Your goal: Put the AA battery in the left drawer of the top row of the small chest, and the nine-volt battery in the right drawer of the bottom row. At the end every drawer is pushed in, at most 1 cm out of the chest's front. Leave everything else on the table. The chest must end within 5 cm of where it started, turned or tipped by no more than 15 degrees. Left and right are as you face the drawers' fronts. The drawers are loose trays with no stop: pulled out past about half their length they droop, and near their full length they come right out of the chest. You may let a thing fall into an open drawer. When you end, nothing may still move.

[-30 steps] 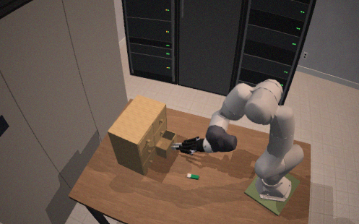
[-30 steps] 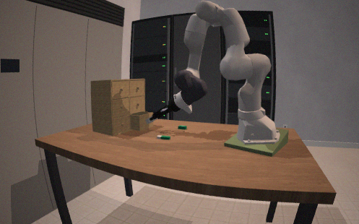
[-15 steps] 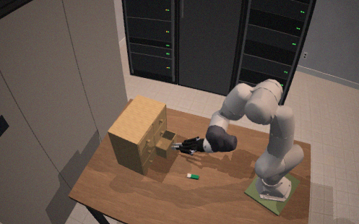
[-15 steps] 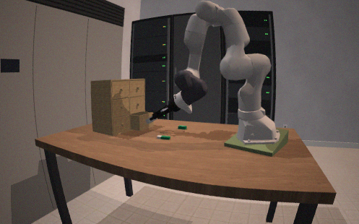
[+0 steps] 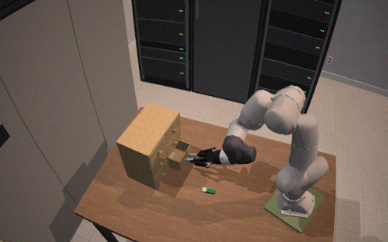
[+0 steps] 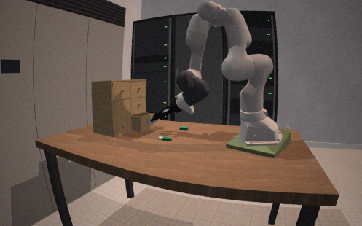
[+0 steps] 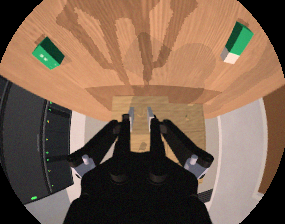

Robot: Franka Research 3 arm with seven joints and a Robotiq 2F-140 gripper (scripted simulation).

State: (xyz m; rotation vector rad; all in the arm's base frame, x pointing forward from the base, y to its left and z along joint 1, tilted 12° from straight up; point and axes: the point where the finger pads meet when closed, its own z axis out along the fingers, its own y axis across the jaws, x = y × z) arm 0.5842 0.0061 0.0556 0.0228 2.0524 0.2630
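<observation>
The small wooden chest (image 5: 149,144) stands at the table's left, also in the exterior view (image 6: 119,106). Its bottom-row right drawer (image 5: 179,151) (image 6: 142,122) is pulled partly out and looks empty. My gripper (image 5: 190,158) (image 6: 151,120) is at that drawer's front. In the wrist view its fingers stand slightly apart on either side of the drawer's knob (image 7: 141,133), open and not clamping it. The AA battery (image 5: 208,190), green with a white end, lies on the table (image 6: 164,138) (image 7: 237,42). The green nine-volt battery (image 6: 183,128) (image 7: 48,52) lies further back; the arm hides it in the top view.
The robot's base (image 5: 296,203) stands on a green plate at the table's right. The other drawers of the chest are pushed in. Grey cabinets stand to the left of the table and dark server racks behind it.
</observation>
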